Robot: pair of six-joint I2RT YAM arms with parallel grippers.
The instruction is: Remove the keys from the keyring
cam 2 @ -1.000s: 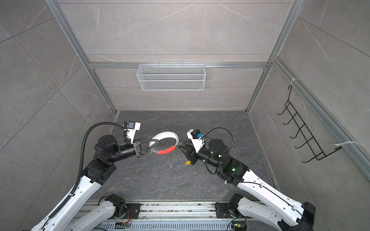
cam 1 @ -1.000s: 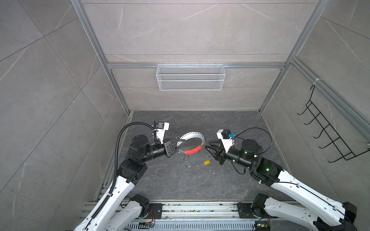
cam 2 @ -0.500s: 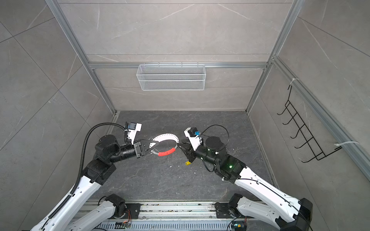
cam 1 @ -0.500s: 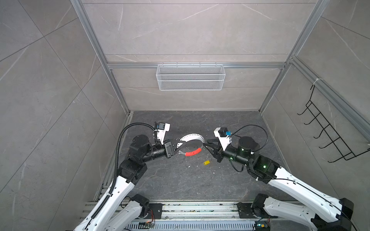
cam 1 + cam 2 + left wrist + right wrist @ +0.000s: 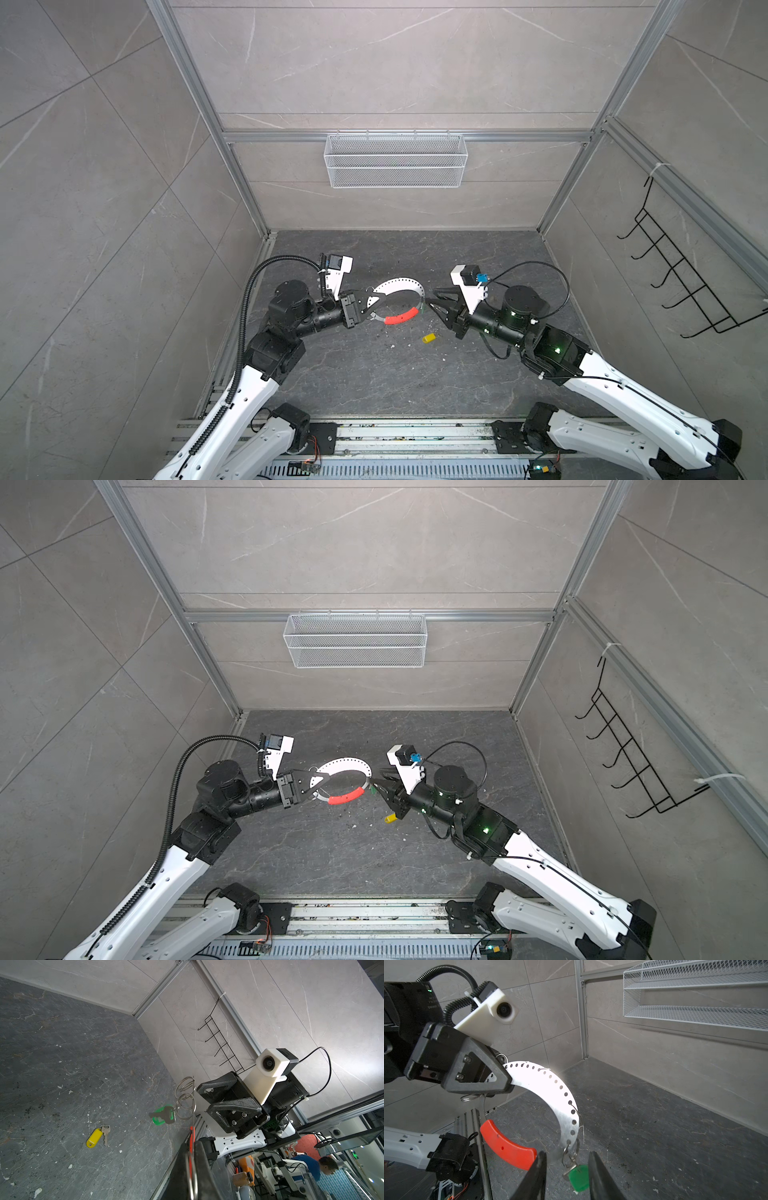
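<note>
The keyring [image 5: 399, 286] [image 5: 345, 766] [image 5: 550, 1088], a grey holed band with a red segment [image 5: 401, 316] [image 5: 506, 1147], hangs above the floor. My left gripper [image 5: 374, 305] [image 5: 322, 781] [image 5: 192, 1159] is shut on its left end. A green key [image 5: 579, 1177] [image 5: 164, 1118] [image 5: 373, 789] dangles from small wire rings [image 5: 185, 1095] at the band's right end. My right gripper [image 5: 429, 299] [image 5: 374, 785] [image 5: 566, 1157] stands open with that key just beyond its fingertips. A yellow key [image 5: 429, 338] [image 5: 390, 818] [image 5: 94, 1137] lies loose on the floor below.
A white wire basket [image 5: 395, 160] hangs on the back wall. A black hook rack [image 5: 673, 282] is fixed to the right wall. The arm bases sit on a metal rail [image 5: 415, 432] at the floor's front edge.
My right gripper has barely moved at the keyring's right end, and its fingertips are just short of the green key. The left gripper has kept its hold on the keyring.
</note>
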